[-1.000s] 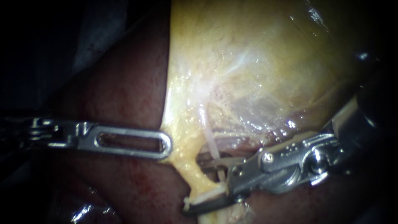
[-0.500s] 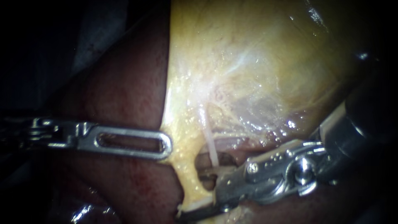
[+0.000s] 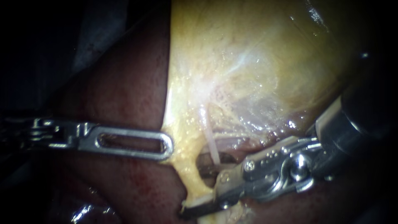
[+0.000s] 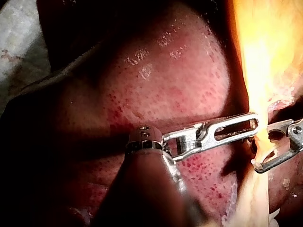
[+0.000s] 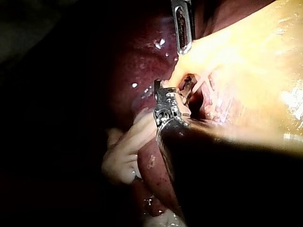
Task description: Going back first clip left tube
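– Yellow tissue fills the middle of the endoscope view. What is it, and what holds it?

– That is the gallbladder [image 3: 257,62], lying against the dark red liver [image 3: 124,91]. Your left instrument [image 3: 163,146] comes in from the left. Its slotted hand is closed flat on the gallbladder's edge, and the edge is drawn to a point where the hand bites.

– Where is the tube for the clip?

– The left tube [image 3: 188,178] looks to be the yellow strand that runs down from that edge. A thinner pale tube [image 3: 212,149] lies just to its right. Your right instrument [image 3: 195,203] has its hand wide open, with the lower end of the left tube between the jaws and not yet pinched.

– What has changed?

– Over the last second your right instrument slid in toward the left. Its pivot pin now sits nearer the tube, and more of the dark shaft shows. Most of that travel came early, and in the last half second it barely shifted. The left instrument and the tissue have kept their places. I judge that the hand is settling across the tube, not leaving it. No clip shows on the tube. A pale strip lies at the jaws, and I cannot tell whether it is a clip or tissue.

– Any containers?

– No dish, tray or bench shows. Only the two hands hold anything, as described.
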`<state>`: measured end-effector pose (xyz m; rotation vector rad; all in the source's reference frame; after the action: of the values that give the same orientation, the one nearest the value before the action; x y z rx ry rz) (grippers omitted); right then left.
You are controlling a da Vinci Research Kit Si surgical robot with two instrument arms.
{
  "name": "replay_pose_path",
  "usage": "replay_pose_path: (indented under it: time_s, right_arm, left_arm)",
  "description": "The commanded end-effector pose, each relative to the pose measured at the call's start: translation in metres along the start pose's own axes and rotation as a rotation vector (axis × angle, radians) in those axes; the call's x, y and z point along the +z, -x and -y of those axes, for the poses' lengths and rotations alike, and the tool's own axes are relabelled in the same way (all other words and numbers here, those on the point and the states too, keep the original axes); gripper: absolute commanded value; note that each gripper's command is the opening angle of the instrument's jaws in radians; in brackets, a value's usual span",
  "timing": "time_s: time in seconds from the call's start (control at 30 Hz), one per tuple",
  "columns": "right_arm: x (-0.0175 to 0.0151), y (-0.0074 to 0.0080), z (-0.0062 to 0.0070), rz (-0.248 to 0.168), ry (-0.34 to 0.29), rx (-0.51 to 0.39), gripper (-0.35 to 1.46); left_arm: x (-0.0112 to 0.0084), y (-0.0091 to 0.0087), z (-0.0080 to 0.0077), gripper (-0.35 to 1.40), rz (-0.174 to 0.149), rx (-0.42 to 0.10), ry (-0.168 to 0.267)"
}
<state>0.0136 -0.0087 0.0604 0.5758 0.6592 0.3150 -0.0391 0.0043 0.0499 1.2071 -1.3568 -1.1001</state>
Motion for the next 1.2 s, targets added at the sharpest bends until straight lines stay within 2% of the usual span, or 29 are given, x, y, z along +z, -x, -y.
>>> replay_pose_path:
  time_s: [0.03,0.13,0.33,0.53,0.7,0.93,1.07,1.2]
  right_arm:
    - [0.0001,0.0001,0.0,-0.012,-0.008,0.001,0.54]
    - [0.0002,-0.0001,0.0,-0.056,-0.039,0.008,0.54]
    - [0.0009,-0.0002,-0.0002,-0.118,-0.116,0.012,0.54]
    - [0.0016,0.0003,-0.0007,-0.142,-0.184,0.007,0.54]
    - [0.0021,0.0005,-0.0016,-0.209,-0.22,0.007,0.55]
    - [0.0026,0.0,-0.0018,-0.211,-0.228,0.009,0.57]
    - [0.0031,-0.0003,-0.0019,-0.251,-0.261,0.005,0.57]
    - [0.0038,0.0,-0.0021,-0.258,-0.271,-0.007,0.58]
  left_arm:
    - [0.0,0.0,0.0,-0.35,0.0,0.0,0.0]
    - [0.0,0.0,0.0,-0.35,0.0,0.0,0.0]
    - [0.0001,-0.0001,-0.0001,-0.35,0.0,0.001,0.001]
    - [0.0002,-0.0001,-0.0001,-0.35,0.001,0.001,0.001]
    - [0.0002,-0.0001,-0.0002,-0.35,0.001,0.002,0.001]
    - [0.0003,-0.0001,-0.0003,-0.35,0.003,0.002,0.004]
    - [0.0005,-0.0002,-0.0004,-0.35,0.004,0.003,0.004]
    - [0.0006,-0.0002,-0.0004,-0.35,0.002,0.003,0.003]
